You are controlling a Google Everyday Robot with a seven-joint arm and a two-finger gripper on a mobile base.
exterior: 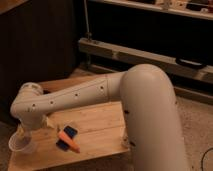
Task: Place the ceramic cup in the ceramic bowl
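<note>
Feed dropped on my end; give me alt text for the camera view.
The white arm reaches left across the wooden table, with its gripper at the cup near the table's front left corner. An orange and blue object lies just right of the cup. No bowl is in view.
</note>
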